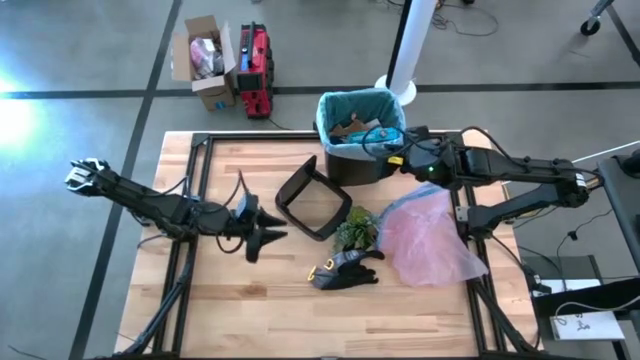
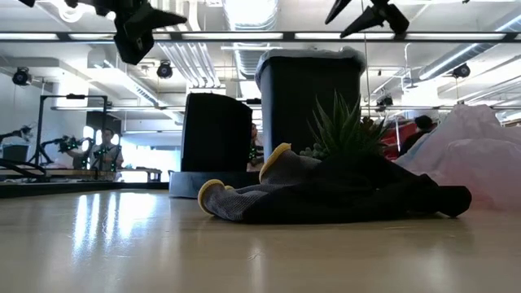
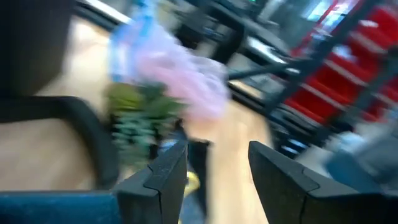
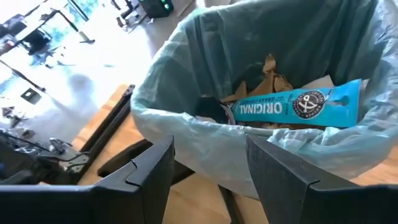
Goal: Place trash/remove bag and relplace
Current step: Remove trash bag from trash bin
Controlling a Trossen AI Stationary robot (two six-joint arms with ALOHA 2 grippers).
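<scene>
1. The right gripper (image 4: pixel 208 171) is parked just above the bag (image 4: pixel 186 127) rim; fingers part open, empty, likely lined up for pulling it.
2. The trash (image 4: pixel 297 106) is already dropped inside.
3. The left gripper (image 3: pixel 214 180) is hung over the surface (image 1: pixel 250 290), fingers apart, nothing held.

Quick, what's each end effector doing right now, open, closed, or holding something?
Left end effector: open, holding nothing, above the table near the bin lid.
Right end effector: open, empty, at the rim of the bag in the bin.
</scene>
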